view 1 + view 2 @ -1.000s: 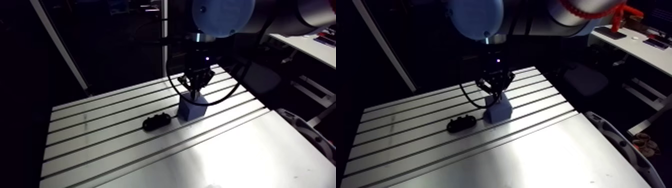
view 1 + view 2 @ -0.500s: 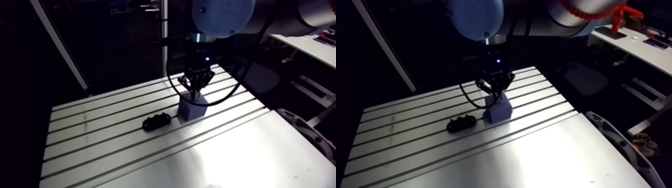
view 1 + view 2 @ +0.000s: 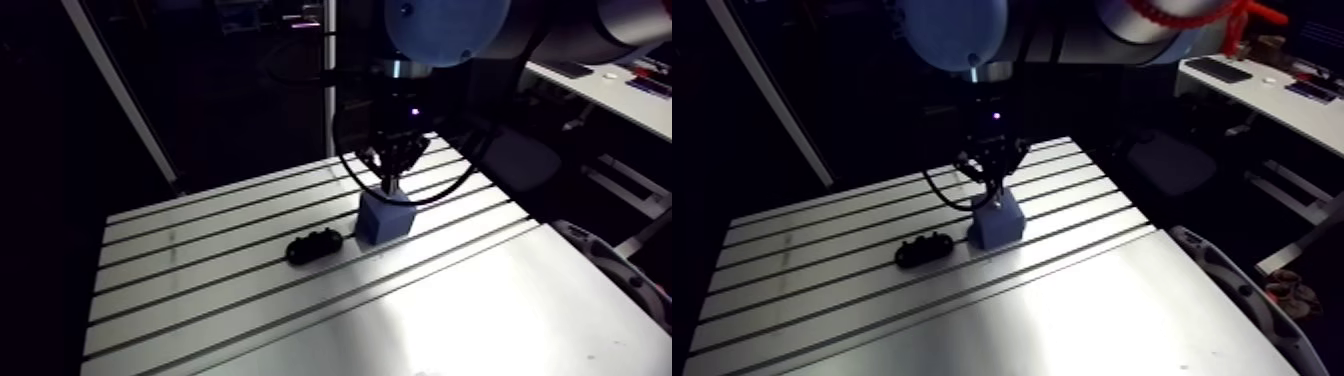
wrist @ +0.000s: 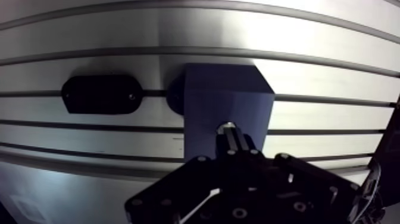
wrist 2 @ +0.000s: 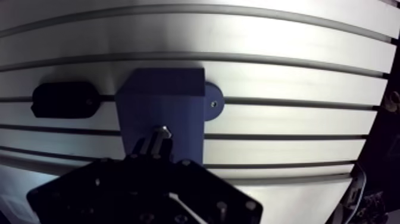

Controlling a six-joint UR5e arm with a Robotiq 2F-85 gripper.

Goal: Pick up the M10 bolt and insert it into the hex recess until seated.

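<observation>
Hand [image 4: 234, 138] grips bolt [image 4: 225, 126] over blue block [image 4: 226, 89], black fixture [image 4: 101, 93] just beside.

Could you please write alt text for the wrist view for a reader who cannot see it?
The gripper, shut on a metal bolt, holds it at the top face of a blue block on the slotted aluminium table. A black oval fixture lies beside the block.

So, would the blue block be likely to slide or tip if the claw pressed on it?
Probably not slide: the blue block has a side tab with a screw over a slot in the table, so it looks fastened down. Tipping seems unlikely too: it looks blocky and broad-based. It seems rigid, likely plastic, so fairly light.
</observation>
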